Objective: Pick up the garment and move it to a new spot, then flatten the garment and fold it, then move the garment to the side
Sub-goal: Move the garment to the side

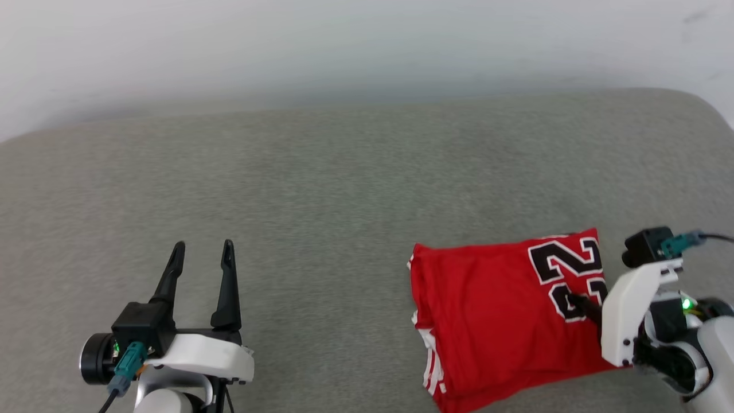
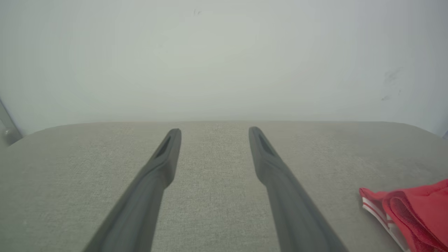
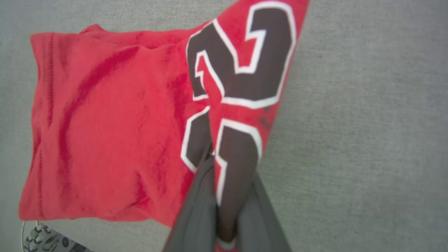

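Observation:
The garment (image 1: 493, 310), a bright red jersey with black white-outlined numbers, lies folded into a rough rectangle on the grey cushion at the lower right. White-and-red trim shows along its left edge. My right gripper (image 1: 579, 303) is shut on the garment at its right edge, over the numbers. In the right wrist view the fabric (image 3: 140, 122) is pinched between the two dark fingers (image 3: 199, 196) and bunches upward there. My left gripper (image 1: 203, 249) stands open at the lower left, well apart from the garment, with nothing between its fingers (image 2: 164, 157). A corner of the garment (image 2: 413, 210) shows at the left wrist view's right edge.
The grey upholstered surface (image 1: 321, 201) stretches wide, with a pale wall (image 1: 344, 40) behind it. Its far right corner (image 1: 694, 109) is rounded.

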You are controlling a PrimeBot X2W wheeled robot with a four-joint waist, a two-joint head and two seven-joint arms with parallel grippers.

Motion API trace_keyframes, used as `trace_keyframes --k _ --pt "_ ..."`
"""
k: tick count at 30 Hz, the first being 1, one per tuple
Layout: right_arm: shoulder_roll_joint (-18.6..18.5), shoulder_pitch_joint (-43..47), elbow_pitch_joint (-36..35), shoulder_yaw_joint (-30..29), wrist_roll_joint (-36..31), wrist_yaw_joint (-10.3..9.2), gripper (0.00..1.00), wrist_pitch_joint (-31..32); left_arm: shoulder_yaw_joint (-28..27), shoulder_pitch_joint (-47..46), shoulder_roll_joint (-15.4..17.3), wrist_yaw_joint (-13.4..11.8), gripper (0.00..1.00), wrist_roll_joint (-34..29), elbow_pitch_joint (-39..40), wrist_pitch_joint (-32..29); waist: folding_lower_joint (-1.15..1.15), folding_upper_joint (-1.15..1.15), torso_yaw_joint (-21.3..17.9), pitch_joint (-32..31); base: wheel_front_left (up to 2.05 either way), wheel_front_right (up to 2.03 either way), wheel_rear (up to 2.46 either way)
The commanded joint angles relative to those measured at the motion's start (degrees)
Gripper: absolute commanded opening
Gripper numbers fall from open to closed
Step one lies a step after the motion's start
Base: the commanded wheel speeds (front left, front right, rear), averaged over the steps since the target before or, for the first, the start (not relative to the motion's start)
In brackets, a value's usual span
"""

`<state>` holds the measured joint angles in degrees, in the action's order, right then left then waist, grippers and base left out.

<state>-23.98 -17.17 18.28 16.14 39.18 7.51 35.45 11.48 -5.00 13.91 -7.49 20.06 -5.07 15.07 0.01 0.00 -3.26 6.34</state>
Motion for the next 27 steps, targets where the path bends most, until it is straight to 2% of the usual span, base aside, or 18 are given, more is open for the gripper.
trace_keyframes --k 1,8,14,21,27 --pt "-0.9 -1.9 0.6 0.7 -1.1 -0.04 0.0 -0.9 0.3 -1.1 0.3 0.3 1.0 -0.4 0.4 0.1 -0.01 0.0 -4.9 2.2 0.0 0.0 0.0" --pt "-4.3 -10.5 5.9 2.0 -5.1 -0.05 0.0 -5.3 2.2 -6.5 1.5 1.5 1.0 -2.2 3.0 -1.3 -0.01 0.0 -12.8 9.8 0.0 0.0 0.0" --pt "-6.3 -17.7 13.3 -0.6 -5.9 -0.05 0.0 -9.3 3.7 -12.1 3.3 2.8 1.0 -3.9 5.6 -4.3 -0.01 0.0 -16.8 16.6 0.0 0.0 0.0" --pt "-8.9 -25.4 20.8 -6.3 -7.6 -0.05 0.0 -15.7 5.5 -17.8 4.8 4.2 1.0 -5.9 8.2 -7.5 -0.01 0.0 -17.1 23.2 0.0 0.0 0.0" --pt "-9.1 -29.8 26.7 -12.0 -8.3 -0.05 0.0 -22.4 6.4 -21.3 5.7 4.9 1.0 -7.1 10.2 -9.5 -0.01 0.0 -15.7 27.8 0.0 0.0 0.0"
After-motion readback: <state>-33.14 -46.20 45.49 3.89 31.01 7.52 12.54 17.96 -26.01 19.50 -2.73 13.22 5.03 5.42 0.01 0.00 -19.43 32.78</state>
